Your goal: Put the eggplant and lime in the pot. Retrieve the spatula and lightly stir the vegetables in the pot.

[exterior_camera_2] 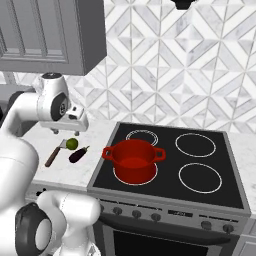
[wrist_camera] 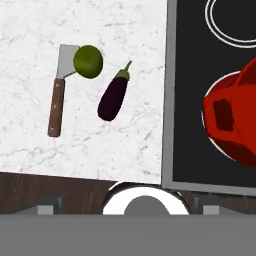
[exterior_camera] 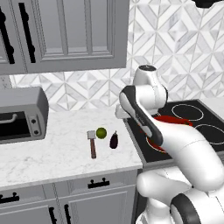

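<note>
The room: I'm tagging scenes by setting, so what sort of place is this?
A kitchen, rendered: a black stovetop with a red pot, a marble counter, and grey cabinets.

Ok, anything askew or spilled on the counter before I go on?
Nothing spilled or damaged. One quirk: the lime overlaps the spatula head's corner in the hand view. The eggplant lies apart, and the pot stands upright.

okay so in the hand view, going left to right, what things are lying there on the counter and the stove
spatula → lime (it overlaps the spatula's grey head) → eggplant → pot on the stove.
</note>
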